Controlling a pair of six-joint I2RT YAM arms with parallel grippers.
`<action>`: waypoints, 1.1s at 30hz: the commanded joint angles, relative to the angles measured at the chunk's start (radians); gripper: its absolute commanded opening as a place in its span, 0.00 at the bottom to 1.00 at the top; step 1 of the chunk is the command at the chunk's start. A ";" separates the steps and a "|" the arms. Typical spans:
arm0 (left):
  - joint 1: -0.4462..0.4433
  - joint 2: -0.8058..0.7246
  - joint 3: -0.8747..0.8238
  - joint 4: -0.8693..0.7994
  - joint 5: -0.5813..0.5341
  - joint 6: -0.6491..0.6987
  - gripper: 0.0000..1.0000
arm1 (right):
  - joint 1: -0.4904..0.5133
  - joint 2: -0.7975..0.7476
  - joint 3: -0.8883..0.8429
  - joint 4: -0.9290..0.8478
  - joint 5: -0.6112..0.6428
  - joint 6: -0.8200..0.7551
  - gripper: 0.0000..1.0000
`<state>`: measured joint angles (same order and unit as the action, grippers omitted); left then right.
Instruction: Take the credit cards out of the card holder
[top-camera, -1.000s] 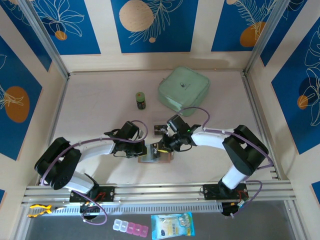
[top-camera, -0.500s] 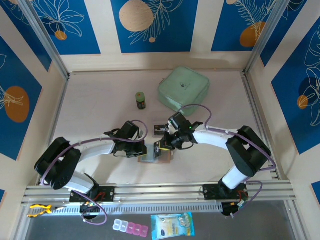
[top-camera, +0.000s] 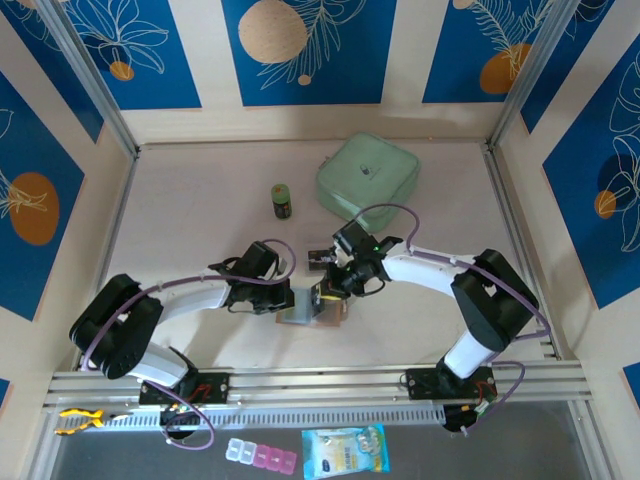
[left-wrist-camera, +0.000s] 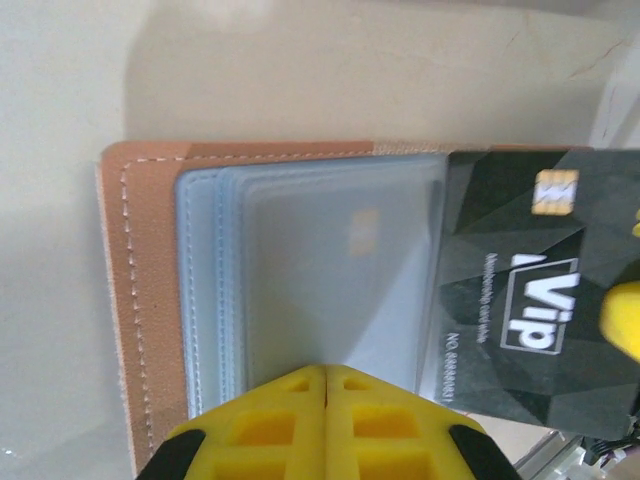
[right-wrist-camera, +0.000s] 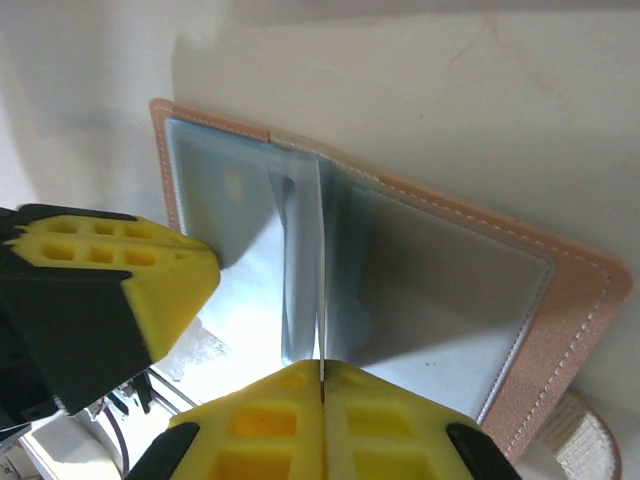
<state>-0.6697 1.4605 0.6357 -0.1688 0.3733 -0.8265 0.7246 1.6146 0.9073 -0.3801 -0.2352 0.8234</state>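
The card holder (left-wrist-camera: 150, 300), tan leather with grey see-through pockets, lies open on the table near the arms (top-camera: 305, 312). My left gripper (left-wrist-camera: 326, 372) is shut, its tips pressed down on a pocket. A dark credit card (left-wrist-camera: 520, 290) printed "VIP" sticks halfway out of the pockets to the right. My right gripper (right-wrist-camera: 322, 368) is shut on that card, which shows edge-on (right-wrist-camera: 321, 300) as a thin pale line rising from the open holder (right-wrist-camera: 560, 330). The left fingers (right-wrist-camera: 150, 270) rest on the holder's other half. Another dark card lies on the table behind the holder.
A mint-green zip case (top-camera: 367, 182) sits at the back, with a small green jar (top-camera: 283, 201) to its left. A pill organiser (top-camera: 262, 455) and a blue-printed sachet (top-camera: 345, 450) lie in front of the arm rail. Walls close in the table on three sides.
The right wrist has shifted slightly back and left above the holder, its jaws closing fully on the card. The left arm has stayed still.
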 joint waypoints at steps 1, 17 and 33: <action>0.004 0.003 -0.012 0.028 -0.001 -0.017 0.00 | 0.017 0.016 0.024 -0.037 0.007 0.021 0.09; 0.005 0.021 -0.040 0.093 0.027 -0.041 0.00 | 0.062 0.002 0.013 -0.041 0.058 0.098 0.12; 0.004 -0.044 -0.065 0.106 0.030 -0.079 0.00 | 0.058 -0.080 0.063 -0.145 0.096 -0.035 0.08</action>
<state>-0.6697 1.4429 0.5819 -0.0669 0.3897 -0.8894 0.7795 1.5711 0.9382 -0.4667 -0.1486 0.8429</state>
